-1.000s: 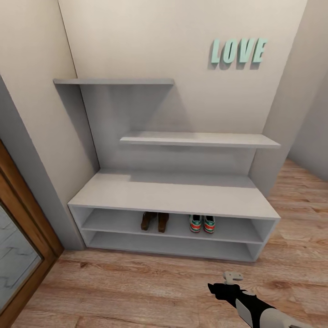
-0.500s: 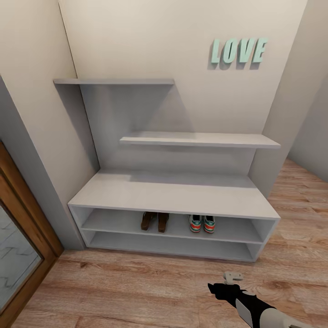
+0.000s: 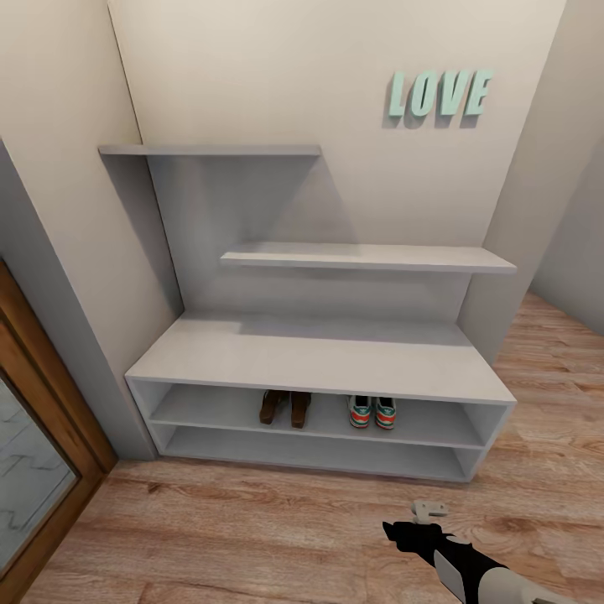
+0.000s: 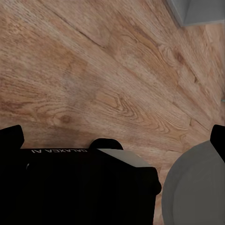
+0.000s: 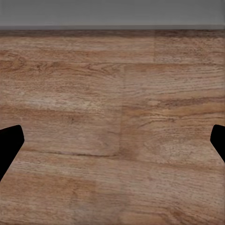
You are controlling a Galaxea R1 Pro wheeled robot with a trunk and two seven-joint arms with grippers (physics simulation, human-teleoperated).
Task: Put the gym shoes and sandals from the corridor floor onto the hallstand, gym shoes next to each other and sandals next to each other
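Note:
The grey hallstand (image 3: 319, 356) stands against the wall under mint LOVE letters (image 3: 439, 93). On its upper open shelf the two brown sandals (image 3: 285, 408) sit side by side, heels outward. Just to their right on the same shelf are the two gym shoes (image 3: 372, 412), also side by side. My right gripper (image 3: 428, 508) hovers low over the corridor floor (image 3: 252, 537) in front of the rack; its black fingertips (image 5: 9, 140) stand wide apart with bare planks between them. My left gripper (image 4: 112, 138) is open over bare floor too.
A wood-framed glass door (image 3: 33, 453) runs along the left. Two stepped wall shelves (image 3: 369, 257) hang above the bench top. A wall corner (image 3: 512, 252) juts out at the right, with more floor behind it. My own black body part (image 4: 84, 187) lies below the left gripper.

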